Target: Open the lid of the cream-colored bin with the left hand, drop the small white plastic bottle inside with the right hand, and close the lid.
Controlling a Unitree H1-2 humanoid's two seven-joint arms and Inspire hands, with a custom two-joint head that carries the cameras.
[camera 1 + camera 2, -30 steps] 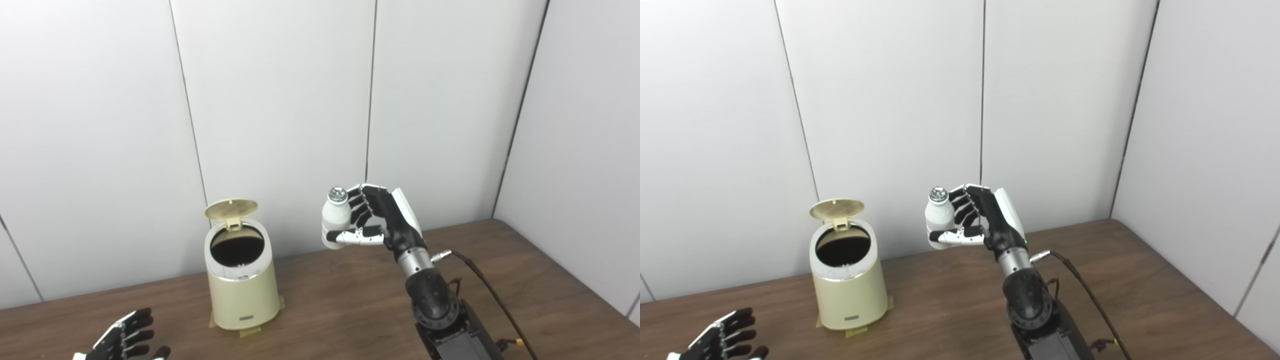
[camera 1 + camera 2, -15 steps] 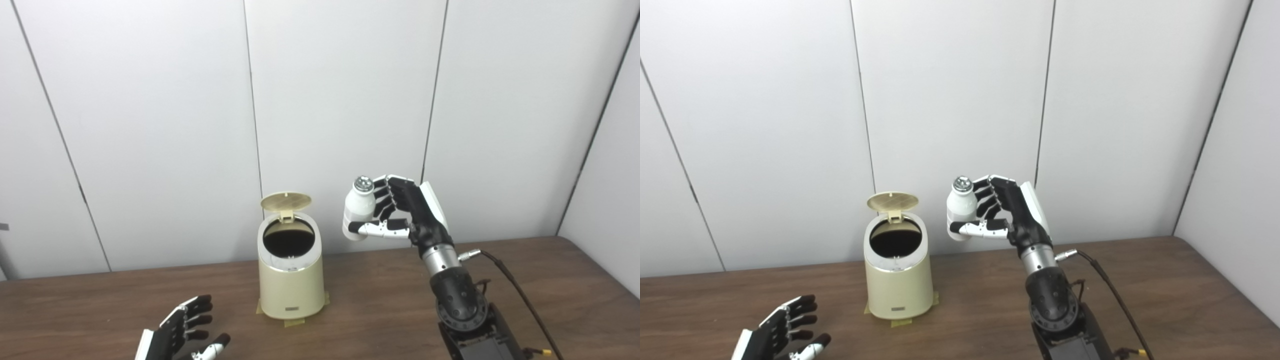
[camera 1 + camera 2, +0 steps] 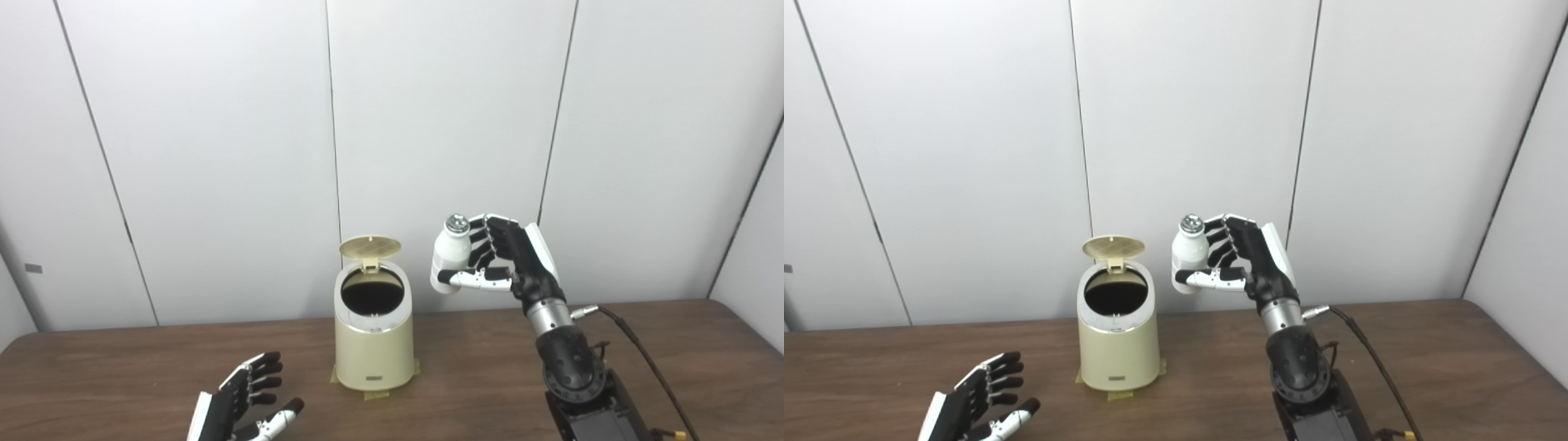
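Brown wood table [image 3: 122,361] fills the bottom of frame, white panel wall behind.

Cream-colored bin [image 3: 373,352] stands bottom center on the table, on bits of tape. Its lid [image 3: 370,246] is already flipped up at the back, nearly upright, and the dark mouth is exposed. Rigid bin, probably light, and the tape should stop it sliding.

Right hand [image 3: 511,260], center-right, is raised well above the table and wrapped around the small white plastic bottle [image 3: 449,262]: fingers behind the body, thumb across the lower front. The bottle is upright with its silver cap on top, off to the right of the bin mouth and higher than the rim, not yet over the opening.

Left hand [image 3: 242,404], bottom left, is low near the table with fingers spread, holding nothing, apart from the bin.

Handling: the bottle looks light, stiff and smooth, so likely a bit slippery. The mid-body wrap grip is the right place, since the cap end is too narrow. The mouth is clearly wider than the bottle, so once it is centred over the hole a plain release should do. The thin lid is best pushed at its front edge.
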